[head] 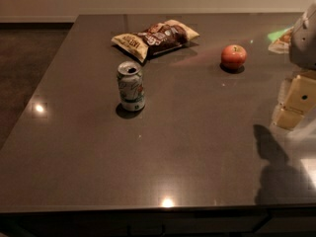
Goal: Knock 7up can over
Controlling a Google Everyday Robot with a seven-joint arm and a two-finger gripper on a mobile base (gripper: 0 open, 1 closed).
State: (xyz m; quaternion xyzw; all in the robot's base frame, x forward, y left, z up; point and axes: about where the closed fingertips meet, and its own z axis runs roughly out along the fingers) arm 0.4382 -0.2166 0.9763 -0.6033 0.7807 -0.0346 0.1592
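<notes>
Gripper: cream-yellow robot gripper (294,107) at the right edge, over the dark glossy table (197,157); spread or pressed together, can't tell.
Can: whitish-silver green-banded 7up can (131,86), upright, left of centre, well apart from the gripper.
Around: round red apple (233,57) back right; brown-and-yellow chip bag (155,37) near behind the can.

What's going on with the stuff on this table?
A robot's gripper hangs over the right edge of the dark glossy table, touching nothing. The small whitish-silver 7up can with green lettering stands upright nearer the middle, not yet knocked over. A round red apple and a brown-and-yellow crinkly chip bag lie farther back.
</notes>
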